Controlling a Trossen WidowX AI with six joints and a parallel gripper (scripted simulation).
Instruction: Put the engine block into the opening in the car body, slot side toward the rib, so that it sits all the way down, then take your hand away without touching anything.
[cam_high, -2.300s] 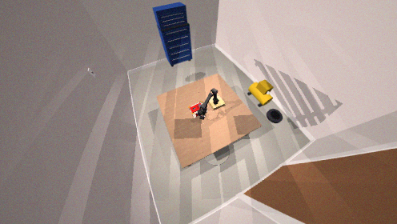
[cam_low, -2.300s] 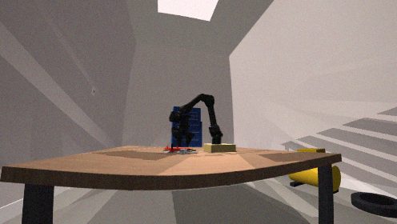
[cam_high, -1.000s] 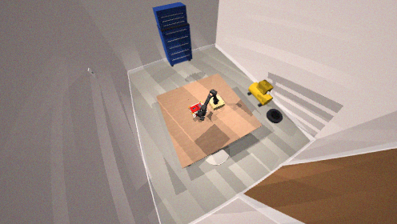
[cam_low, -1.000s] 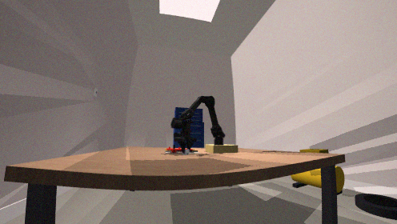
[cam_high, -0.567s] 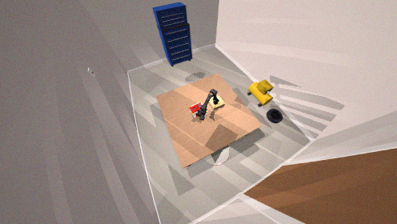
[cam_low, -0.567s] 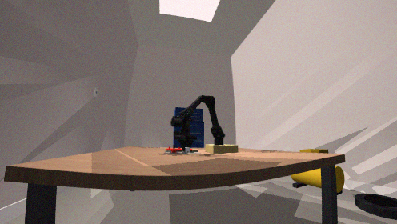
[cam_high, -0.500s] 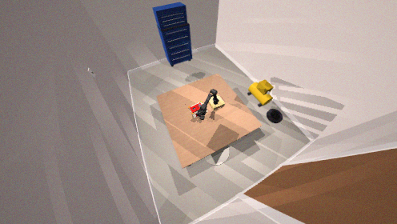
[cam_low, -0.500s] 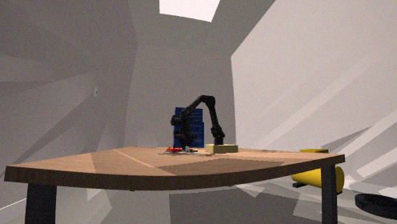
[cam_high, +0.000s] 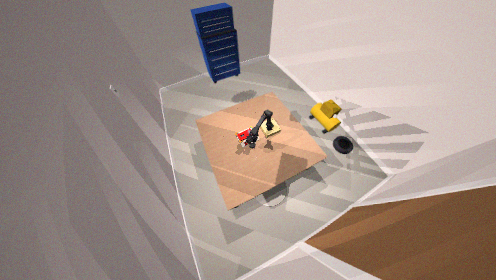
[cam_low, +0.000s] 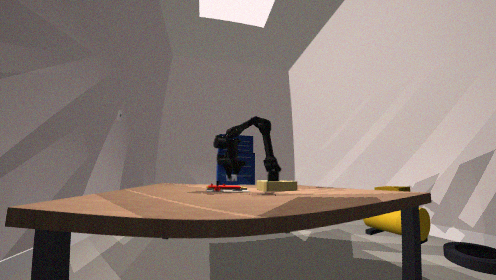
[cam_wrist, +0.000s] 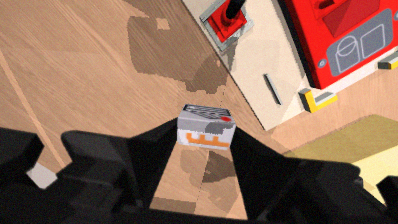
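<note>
The engine block (cam_wrist: 205, 136) (cam_low: 231, 177) is a small grey-white block with dark ribs on top, a red dot and an orange pattern on its near side. My gripper (cam_wrist: 204, 123) is shut on it. In the exterior view they hang above the table's surface, close to the car body. The car body (cam_wrist: 315, 45) (cam_high: 243, 135) (cam_low: 225, 188) is red, with a grey panel, and lies on a cream board to the upper right in the wrist view. Its opening and rib cannot be made out. The block's slot side cannot be told.
A black post on a small red square (cam_wrist: 228, 22) stands on the cream board (cam_wrist: 255, 60). Yellow-and-grey corner pieces (cam_wrist: 316, 101) edge the board. The arm's pale yellow base block (cam_high: 271, 131) (cam_low: 280, 186) is to the right on the wooden table (cam_high: 220, 170).
</note>
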